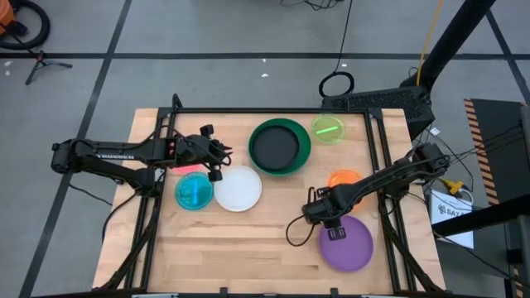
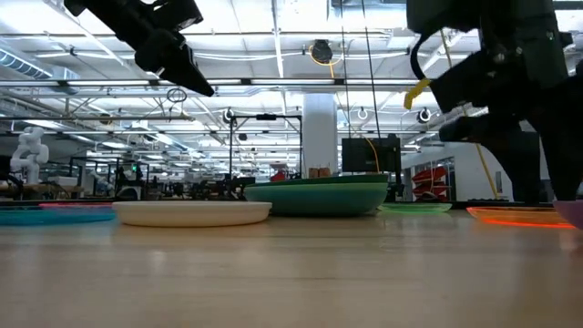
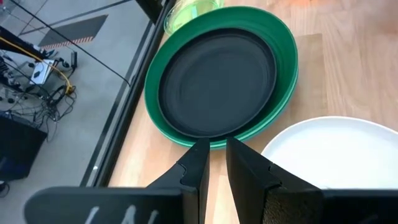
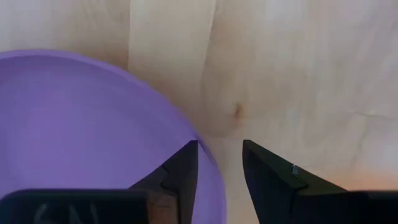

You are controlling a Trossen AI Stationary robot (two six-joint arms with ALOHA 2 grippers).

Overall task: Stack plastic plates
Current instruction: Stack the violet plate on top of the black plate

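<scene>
A black plate (image 1: 276, 146) lies nested in a dark green plate (image 1: 303, 146) at the table's back, a lime plate (image 1: 328, 129) just beside them. White (image 1: 238, 189), blue (image 1: 195, 192) and pink (image 1: 187, 168) plates lie flat at the left. Orange (image 1: 344, 178) and purple (image 1: 348, 244) plates lie flat at the right.

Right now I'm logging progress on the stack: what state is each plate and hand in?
Black plate: nested in green plate.
White plate: flat, alone.
Blue plate: flat.
Lime plate: flat, alone.
Orange plate: flat.
Purple plate: flat, unlifted.
Left hand: empty, narrow gap.
Right hand: open at purple rim.
</scene>
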